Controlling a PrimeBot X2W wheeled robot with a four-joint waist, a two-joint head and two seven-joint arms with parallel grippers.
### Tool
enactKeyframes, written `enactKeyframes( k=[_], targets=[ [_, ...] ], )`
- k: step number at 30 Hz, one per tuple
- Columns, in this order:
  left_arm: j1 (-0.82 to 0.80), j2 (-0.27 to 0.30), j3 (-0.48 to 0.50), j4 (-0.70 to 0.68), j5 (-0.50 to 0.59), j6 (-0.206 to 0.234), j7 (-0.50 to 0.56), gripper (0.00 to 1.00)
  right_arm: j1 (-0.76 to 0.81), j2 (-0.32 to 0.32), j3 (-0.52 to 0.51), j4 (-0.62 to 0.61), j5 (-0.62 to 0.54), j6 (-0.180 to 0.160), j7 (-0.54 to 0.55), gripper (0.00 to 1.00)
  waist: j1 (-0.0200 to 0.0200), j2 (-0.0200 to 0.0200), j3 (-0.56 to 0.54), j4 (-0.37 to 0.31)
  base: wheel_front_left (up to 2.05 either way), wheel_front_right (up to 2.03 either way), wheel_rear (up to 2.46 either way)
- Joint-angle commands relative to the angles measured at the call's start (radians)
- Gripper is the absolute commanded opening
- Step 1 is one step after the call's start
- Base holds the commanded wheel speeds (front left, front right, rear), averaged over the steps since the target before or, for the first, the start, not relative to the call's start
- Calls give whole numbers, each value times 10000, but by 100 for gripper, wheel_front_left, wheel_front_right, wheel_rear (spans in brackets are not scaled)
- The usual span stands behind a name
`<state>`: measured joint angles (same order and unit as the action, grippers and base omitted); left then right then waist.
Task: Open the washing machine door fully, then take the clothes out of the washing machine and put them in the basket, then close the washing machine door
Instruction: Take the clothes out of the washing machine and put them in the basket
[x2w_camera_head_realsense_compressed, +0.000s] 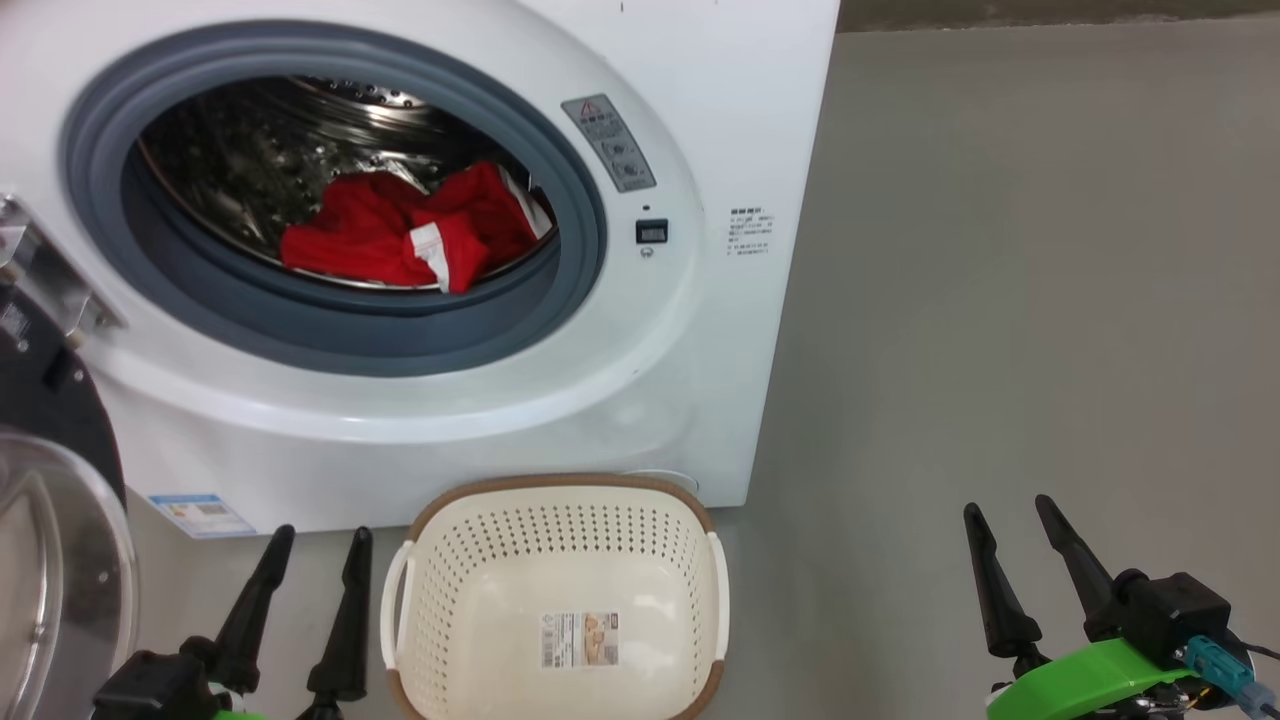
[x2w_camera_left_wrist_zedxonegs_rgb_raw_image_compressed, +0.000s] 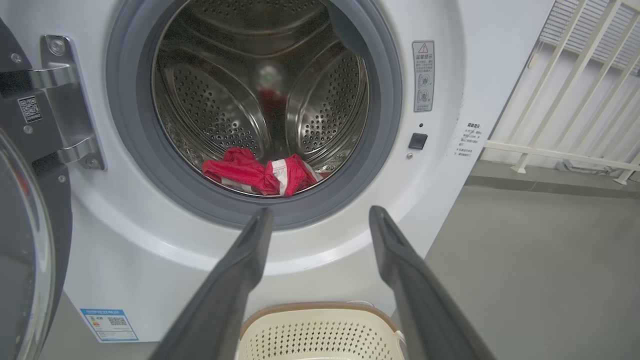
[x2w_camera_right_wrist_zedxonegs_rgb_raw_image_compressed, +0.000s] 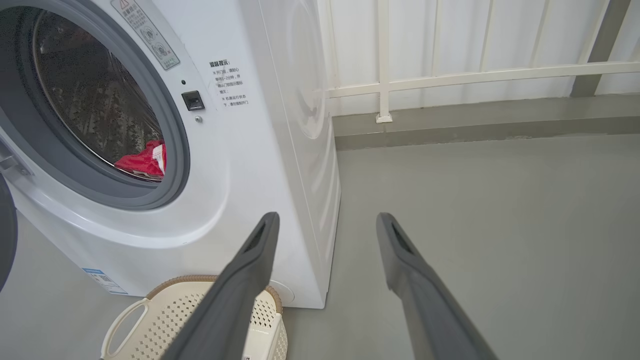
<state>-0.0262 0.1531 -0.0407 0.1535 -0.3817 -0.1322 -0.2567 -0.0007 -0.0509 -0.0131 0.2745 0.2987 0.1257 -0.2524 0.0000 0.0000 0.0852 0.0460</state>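
- washing machine (x2w_camera_head_realsense_compressed: 700, 100): white front-loader on the grey floor (x2w_camera_head_realsense_compressed: 1000, 300), opening uncovered.
- washing machine door (x2w_camera_head_realsense_compressed: 50, 560): swung wide on its hinge at the machine's left side.
- clothes (x2w_camera_head_realsense_compressed: 400, 235): red heap with a white label, at the bottom of the drum (x2w_camera_head_realsense_compressed: 250, 160), near its front lip.
- basket (x2w_camera_head_realsense_compressed: 560, 500): cream, on the floor against the machine's lower front edge.
- left gripper (x2w_camera_head_realsense_compressed: 322, 540): fingers spread, holding nothing, just left of the basket.
- right gripper (x2w_camera_head_realsense_compressed: 1008, 508): fingers spread, holding nothing, over the floor well right of the basket.

The left gripper (x2w_camera_left_wrist_zedxonegs_rgb_raw_image_compressed: 321, 212) is gaping empty toward the washing machine (x2w_camera_left_wrist_zedxonegs_rgb_raw_image_compressed: 150, 250). The clothes (x2w_camera_left_wrist_zedxonegs_rgb_raw_image_compressed: 260, 172) are lying at the drum's (x2w_camera_left_wrist_zedxonegs_rgb_raw_image_compressed: 210, 100) six o'clock; the basket (x2w_camera_left_wrist_zedxonegs_rgb_raw_image_compressed: 320, 332) is sitting at the view's six o'clock.
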Motion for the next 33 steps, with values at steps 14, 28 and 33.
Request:
enactKeyframes(
  k=[14,28,33],
  targets=[
    [-423,138,263,-199,92,15,-51,100,-341,-20,232,-221,-33,50,-94,100,0,0,53,18,39,-39,0],
    [-1216,280,247,829,210,15,-51,100,-572,-10,349,-287,-53,50,-94,100,0,0,577,-251,0,0,0],
    [-2167,323,210,1476,293,15,-51,100,-763,-3,408,-329,-76,50,-94,100,0,0,1057,-486,0,0,0]
  ],
)
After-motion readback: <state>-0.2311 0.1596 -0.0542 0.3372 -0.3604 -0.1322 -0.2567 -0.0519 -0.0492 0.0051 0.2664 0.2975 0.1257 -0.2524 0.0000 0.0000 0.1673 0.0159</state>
